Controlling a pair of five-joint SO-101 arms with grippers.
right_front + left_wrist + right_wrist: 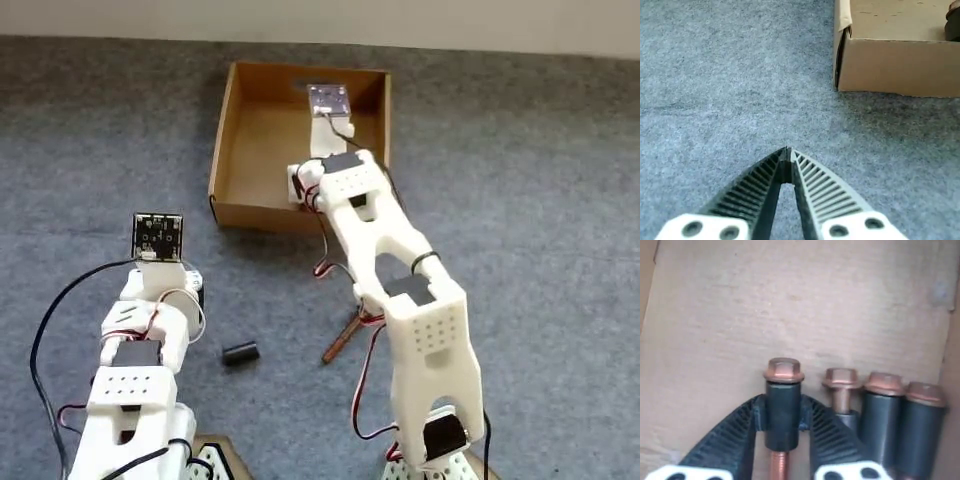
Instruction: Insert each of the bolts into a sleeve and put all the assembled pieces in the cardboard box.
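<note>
Plainly, the right gripper (782, 410) pinches a black sleeve (782, 395) with a copper bolt (784, 370) through it, inside the cardboard box (228, 150) at 12 o'clock on the carpet (520, 150). Three assembled pieces (883, 415) lie beside it, their lower ends cut off; one sleeve is half hidden behind a finger. The left gripper (786, 152), fingers pressed together on nothing, hangs over carpet near 8 o'clock. A loose sleeve (240, 352) lies at 7 o'clock. A loose bolt (343, 337) at 6 o'clock is partly covered by the right arm. A dark object (953, 22) in the box is cut off and unidentifiable.
</note>
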